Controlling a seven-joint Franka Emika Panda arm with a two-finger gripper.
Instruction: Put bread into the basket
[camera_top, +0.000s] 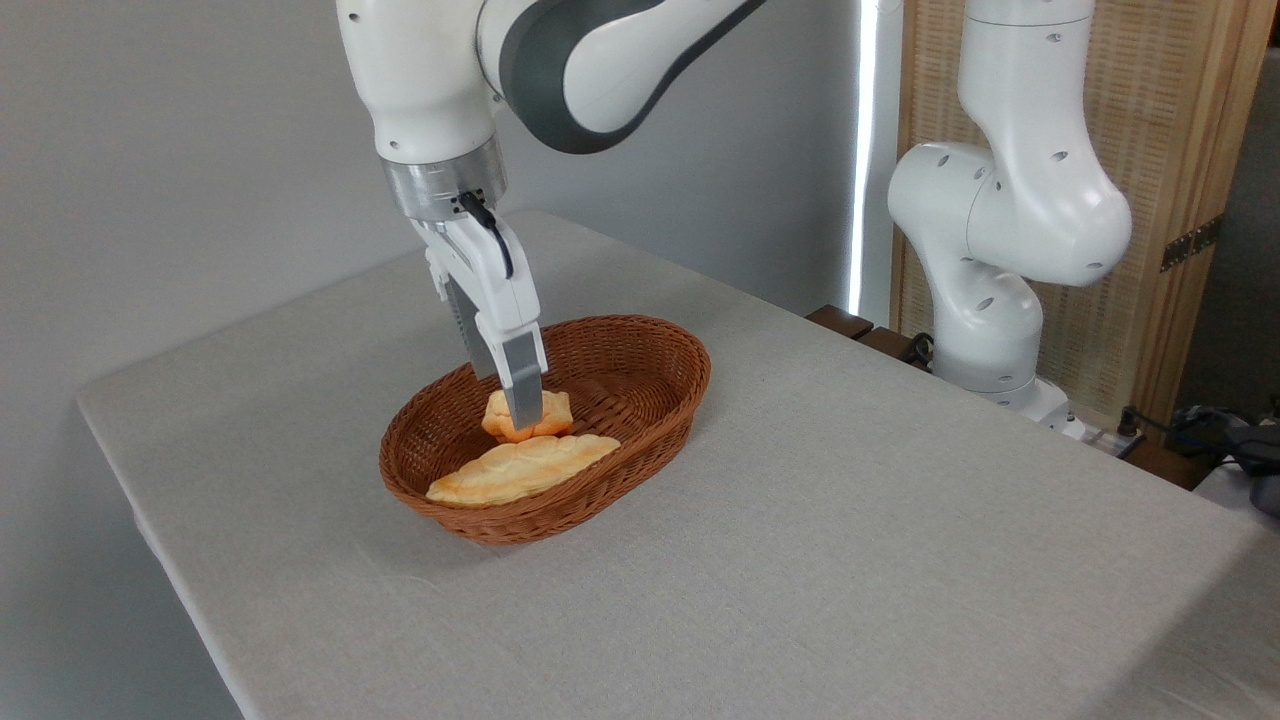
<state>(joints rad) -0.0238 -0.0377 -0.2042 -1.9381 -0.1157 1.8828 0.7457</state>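
From where I stand, the claw (524, 412) is open around the bread (528, 418), a small lumpy golden-orange bun, down inside the wicker basket (640, 400), roughly at its middle. The bun sits just behind the long flat loaf (522, 468) that lies along the basket's near side, and the two look close to touching.

What worries me is that loaf. If the bun, now let go, overlaps the loaf's far edge, I'd guess it could tip or roll toward the far wall, though the sides should keep it in. A second risk: the fingers are clear of the wicker sides, but pulling away at a slant might catch the weave and drag the basket across the counter (800, 560).

The bun is roundish, so it has hardly any long axis; what width it shows runs left to right, with its paler top seeming to face up, and a finger hides its middle.
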